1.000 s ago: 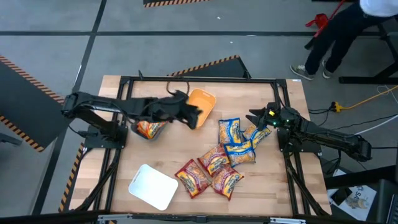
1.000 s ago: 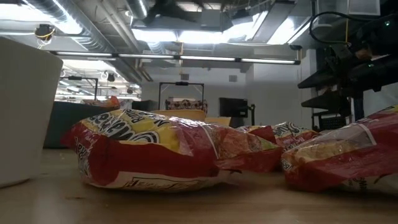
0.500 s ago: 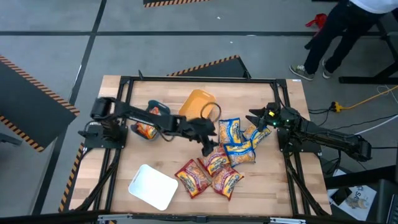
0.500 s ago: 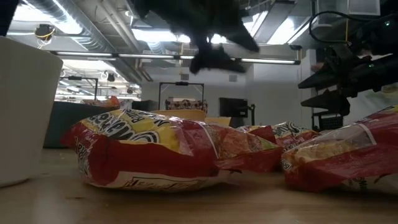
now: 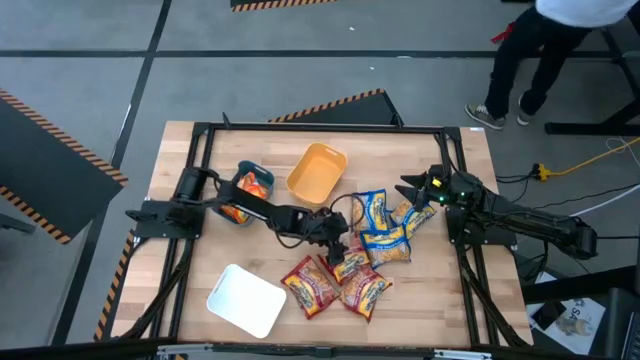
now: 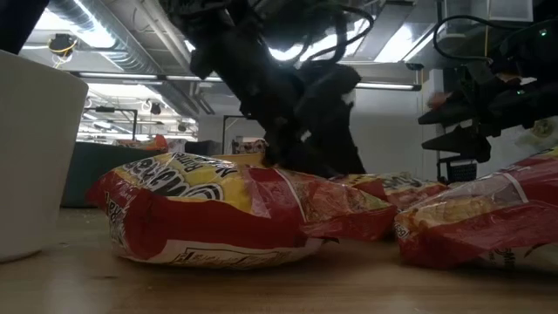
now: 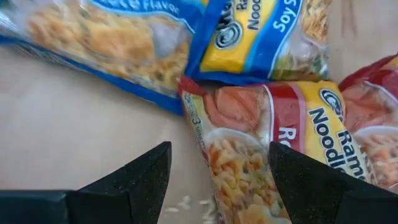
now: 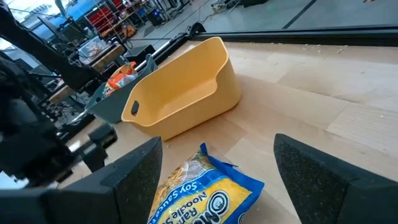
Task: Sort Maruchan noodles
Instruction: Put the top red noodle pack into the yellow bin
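Several Maruchan packets lie flat in a cluster right of the table's middle: blue-and-yellow ones on the far side, red ones nearer. One orange packet sits in the teal tray. My left gripper is open and low over the cluster. In the left wrist view it has one finger on each side of the corner of a red packet, with no touch showing. My right gripper waits open above the far-right blue-and-yellow packet.
An orange-yellow tray stands far of the middle, next to the teal tray. A white tray lies near the table's near-left corner. Bare wood shows along the far edge. A person stands beyond the table's far-right corner.
My left gripper has swung from beside the teal tray toward the table's right and near edge, then dropped low over the red packets in the middle. The orange-yellow tray it was covering now shows whole. The right arm has kept still.
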Robot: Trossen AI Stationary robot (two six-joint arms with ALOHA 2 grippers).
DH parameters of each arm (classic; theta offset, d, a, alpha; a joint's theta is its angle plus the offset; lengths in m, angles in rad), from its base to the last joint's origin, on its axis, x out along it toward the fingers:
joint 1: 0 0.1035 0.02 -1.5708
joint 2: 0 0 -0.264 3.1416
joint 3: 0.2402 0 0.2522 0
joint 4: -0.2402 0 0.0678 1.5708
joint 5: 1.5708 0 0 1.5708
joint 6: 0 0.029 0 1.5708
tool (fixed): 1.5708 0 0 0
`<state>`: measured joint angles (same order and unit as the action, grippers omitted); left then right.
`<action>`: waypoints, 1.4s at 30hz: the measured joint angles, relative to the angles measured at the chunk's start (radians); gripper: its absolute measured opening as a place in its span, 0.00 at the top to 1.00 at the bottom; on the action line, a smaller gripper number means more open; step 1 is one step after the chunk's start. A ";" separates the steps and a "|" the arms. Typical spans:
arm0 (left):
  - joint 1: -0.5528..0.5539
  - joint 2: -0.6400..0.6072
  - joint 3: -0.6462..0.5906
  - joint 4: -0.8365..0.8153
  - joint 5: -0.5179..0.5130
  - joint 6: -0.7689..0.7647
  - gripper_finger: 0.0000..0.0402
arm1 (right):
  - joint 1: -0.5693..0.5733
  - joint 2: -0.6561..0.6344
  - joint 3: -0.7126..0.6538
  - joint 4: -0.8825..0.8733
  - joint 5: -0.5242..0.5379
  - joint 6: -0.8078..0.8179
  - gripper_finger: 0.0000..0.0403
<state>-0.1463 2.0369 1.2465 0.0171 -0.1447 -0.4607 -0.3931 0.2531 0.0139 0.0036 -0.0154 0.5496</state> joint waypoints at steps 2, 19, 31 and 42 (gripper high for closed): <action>-0.006 0.015 0.001 0.019 0.025 -0.021 0.35 | 0.000 0.000 0.000 0.000 0.001 0.000 0.27; 0.016 0.047 0.004 0.006 0.088 -0.061 0.77 | 0.000 0.000 0.000 0.000 0.006 -0.004 0.27; 0.054 0.017 0.026 -0.008 0.128 -0.168 0.99 | 0.000 0.000 0.000 0.000 0.007 -0.005 0.27; 0.086 -0.094 0.185 -0.236 0.104 -0.184 0.99 | 0.000 0.001 0.000 -0.001 0.007 -0.005 0.27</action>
<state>-0.0607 1.9431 1.4313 -0.2185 -0.0406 -0.6447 -0.3931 0.2546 0.0139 0.0029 -0.0086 0.5446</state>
